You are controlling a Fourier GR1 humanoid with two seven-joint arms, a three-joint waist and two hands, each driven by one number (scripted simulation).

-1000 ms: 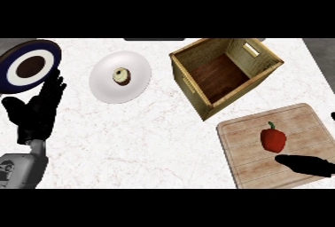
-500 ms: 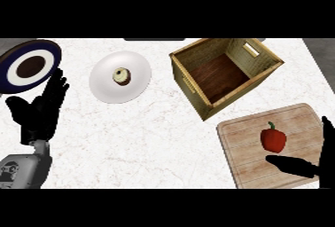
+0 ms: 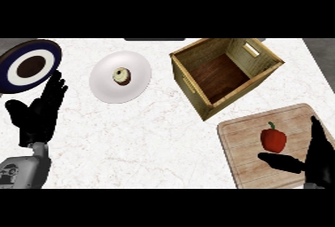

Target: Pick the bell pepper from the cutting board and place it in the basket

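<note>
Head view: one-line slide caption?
Open right hand beside the bell pepper on the cutting board; basket just beyond.

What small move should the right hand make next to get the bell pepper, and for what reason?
Probably the right hand should shift a little up and left, then curl round the bell pepper. The hand is open, with its thumb just below the pepper and its fingers at the pepper's right side, apparently not touching it. The pepper lies on the cutting board.
</note>
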